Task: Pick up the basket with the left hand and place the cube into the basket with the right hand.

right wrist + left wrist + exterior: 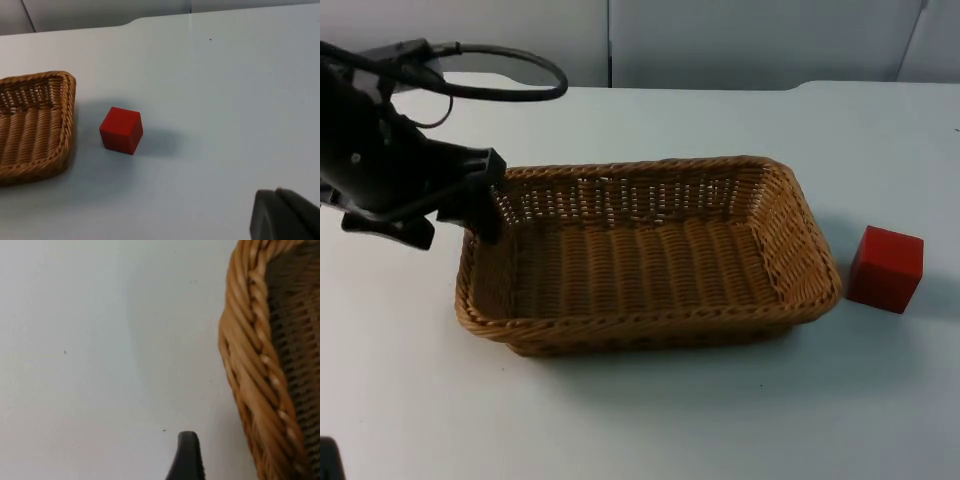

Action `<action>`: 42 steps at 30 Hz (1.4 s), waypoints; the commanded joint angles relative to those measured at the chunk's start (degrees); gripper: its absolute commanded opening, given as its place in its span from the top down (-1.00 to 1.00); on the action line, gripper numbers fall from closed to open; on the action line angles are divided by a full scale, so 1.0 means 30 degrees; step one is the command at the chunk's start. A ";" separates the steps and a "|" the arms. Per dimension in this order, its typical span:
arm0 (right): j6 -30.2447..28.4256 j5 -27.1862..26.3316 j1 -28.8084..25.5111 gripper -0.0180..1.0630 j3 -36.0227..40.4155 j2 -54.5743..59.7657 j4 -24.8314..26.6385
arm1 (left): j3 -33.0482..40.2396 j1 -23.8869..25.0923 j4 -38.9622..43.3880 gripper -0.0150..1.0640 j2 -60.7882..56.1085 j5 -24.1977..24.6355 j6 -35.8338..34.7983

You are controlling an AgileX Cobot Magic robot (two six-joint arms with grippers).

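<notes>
Where the wicker basket [650, 255] rests flat on the white surface [640, 420], its short end wall sits right at the left tool [480, 205], which has one black finger reaching over that rim into the basket's corner; the left wrist view shows the braided rim [255, 370] just beside a black fingertip [186, 457] that stands over bare surface outside the wall. The left tool has not closed on the rim; it is still part open. At the far end of the basket from this tool, a red cube [886, 268] stands on the surface just beside the opposite short wall, apart from it by a narrow strip of surface. From the right wrist view the cube [121, 130] lies ahead of the right tool [285, 217], well apart from it, with the basket's end [35, 125] just beyond the cube; the right tool is shut on nothing. A grey partition wall [750, 40] closes the surface behind.
</notes>
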 commanded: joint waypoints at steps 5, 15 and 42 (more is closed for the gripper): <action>-0.0166 -0.0194 -0.0057 0.97 0.0110 -0.0073 0.0035 | -0.0086 -0.0131 -0.0311 -0.13 0.0692 0.0010 -0.0193; -0.0166 -0.0194 -0.0057 0.97 0.0110 -0.0073 0.0035 | -0.0086 -0.0131 -0.1683 0.66 0.0999 -0.0019 -0.0117; -0.0166 -0.0194 -0.0057 0.97 0.0110 -0.0073 0.0035 | -0.2749 -0.0131 0.1346 0.98 -0.2265 0.3236 -0.2957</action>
